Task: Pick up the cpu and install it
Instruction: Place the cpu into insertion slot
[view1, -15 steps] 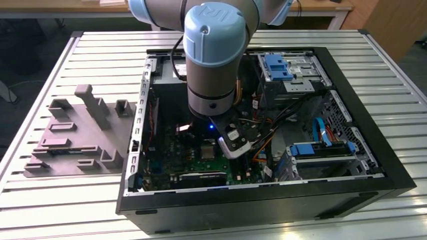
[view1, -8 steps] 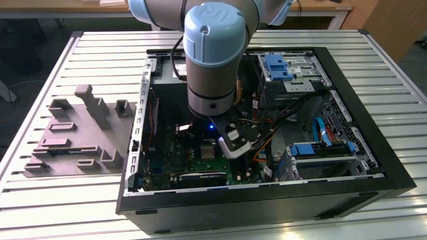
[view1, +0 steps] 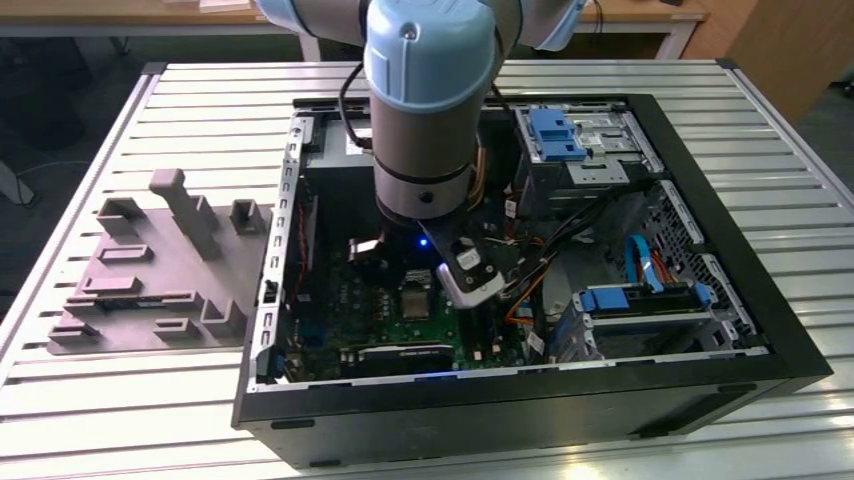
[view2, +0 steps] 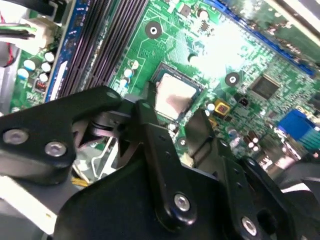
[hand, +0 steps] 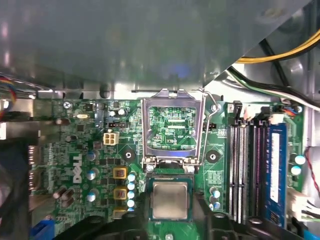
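Slatted metal table (view1: 107, 130), pale wooden desk (view1: 641, 15) behind, dark floor (view1: 40, 90) beyond

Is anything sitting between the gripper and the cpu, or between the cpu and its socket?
Nothing visible. In the first wrist view the silvery square cpu lies in its socket, with the hinged metal frame swung open clear of it. The black gripper hangs close over it.

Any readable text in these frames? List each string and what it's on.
White logo on the motherboard: a maker's mark, not transcribed.
Small white print across the motherboard: too small to read.
Top of the cpu: nothing readable.
Blue module at the board's edge: markings blurred.
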